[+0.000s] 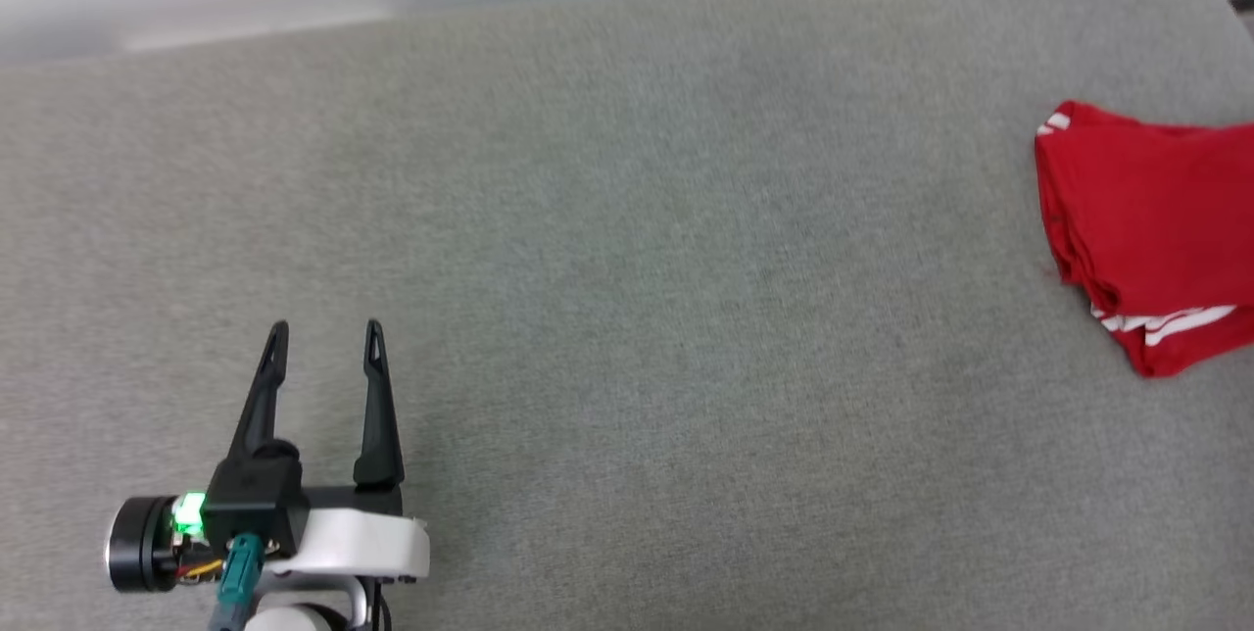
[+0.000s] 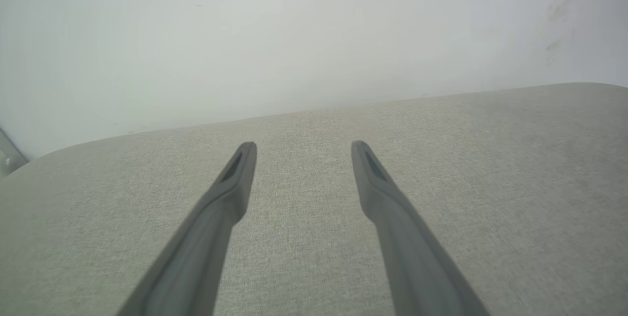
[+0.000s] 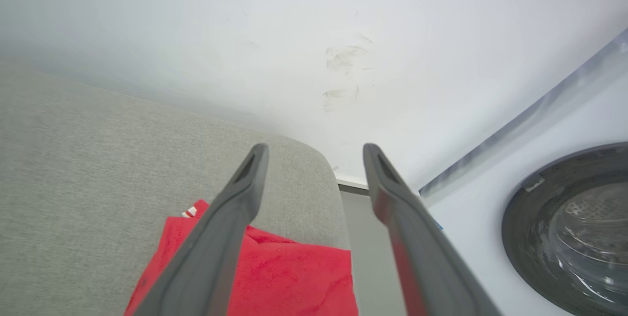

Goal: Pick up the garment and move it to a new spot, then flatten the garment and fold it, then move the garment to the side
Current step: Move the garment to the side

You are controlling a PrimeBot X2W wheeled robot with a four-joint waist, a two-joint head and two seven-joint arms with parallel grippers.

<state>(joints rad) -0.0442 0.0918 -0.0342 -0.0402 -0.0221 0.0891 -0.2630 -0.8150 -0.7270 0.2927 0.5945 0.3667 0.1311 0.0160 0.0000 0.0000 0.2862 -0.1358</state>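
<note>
Garment point(image 1: 1146, 219) cut off by the picture edge at the cushion's point(image 1: 627, 317) right end, partly covered by a right gripper point(image 3: 316, 151) finger, washer drum point(image 3: 579, 237) cropped.

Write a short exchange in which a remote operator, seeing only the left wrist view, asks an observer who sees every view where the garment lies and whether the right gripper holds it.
Operator: My view gives me open jaws over a grey cushion. Where is the garment?
Observer: The red T-shirt lies folded at the cushion's right end in the head view, far from the left gripper.
Operator: Is the right gripper holding it?
Observer: No. The right gripper hangs over the red T-shirt with its jaws wide apart, gripping nothing.
</note>
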